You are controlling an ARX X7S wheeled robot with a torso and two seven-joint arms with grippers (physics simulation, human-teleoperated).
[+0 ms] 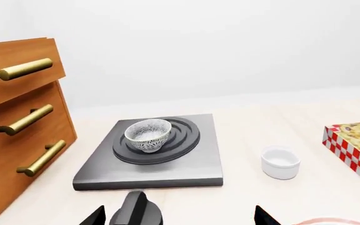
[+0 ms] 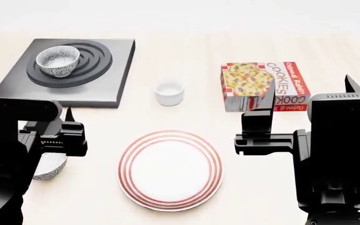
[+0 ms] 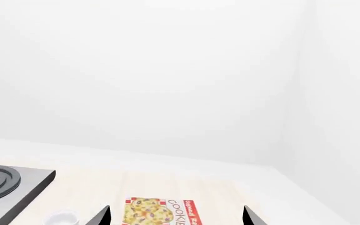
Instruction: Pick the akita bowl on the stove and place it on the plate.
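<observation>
- Your left tool (image 1: 176,216) stands open and empty: the left wrist view shows its two dark fingertips well apart, with nothing between them.
- Ahead of that tool, the akita bowl (image 1: 147,135) sits upright on the black burner rings of the stove (image 1: 152,157), well apart from the fingertips.
- Only the left wrist view shows you the wooden drawers (image 1: 17,126) with brass handles, standing just beside the stove on its far side from the white cup (image 1: 281,162).
- The head view gives you what neither wrist camera shows whole: the plate (image 2: 170,169) lies bare on the tabletop (image 2: 186,51) between your two arms, nearer the robot than the cup.
- The head view alone shows a second speckled bowl (image 2: 47,167), partly hidden under your left arm, beside the plate.
- In the left wrist view the plate shows only as a faint red arc at the frame edge, close by the tool.
- Your right tool (image 3: 175,216) is open too: its fingertips stand wide apart, empty.
- The right wrist view looks mostly at the white wall; ahead of that tool lies the cookie box (image 3: 158,213), with a corner of the stove off to one side.
</observation>
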